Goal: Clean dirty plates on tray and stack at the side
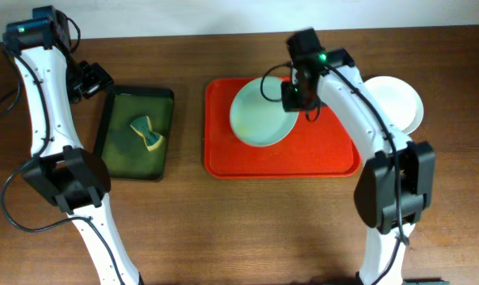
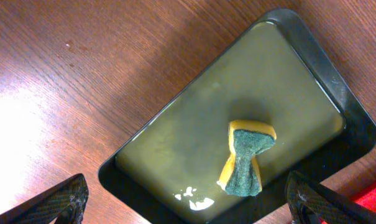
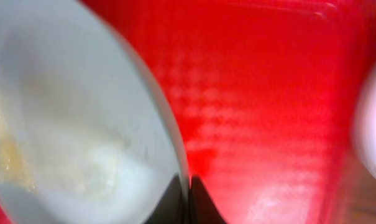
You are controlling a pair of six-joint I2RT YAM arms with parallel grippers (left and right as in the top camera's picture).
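A pale blue-green plate (image 1: 259,116) with yellow smears is held over the red-orange tray (image 1: 326,154). My right gripper (image 1: 293,93) is shut on its right rim; in the right wrist view the fingers (image 3: 189,202) pinch the plate (image 3: 69,124) over the tray (image 3: 256,93). A white plate (image 1: 397,103) lies on the table right of the tray, and I cannot tell if another plate lies under it. My left gripper (image 2: 188,208) is open and empty above the left side of the dark green tray (image 2: 337,81). The third plate is not clearly visible.
A yellow-green sponge (image 1: 147,133) lies in the dark green black-rimmed tray (image 1: 116,158), also shown in the left wrist view (image 2: 247,158). Some white glare shows in the tray. Bare wooden table lies in front of both trays.
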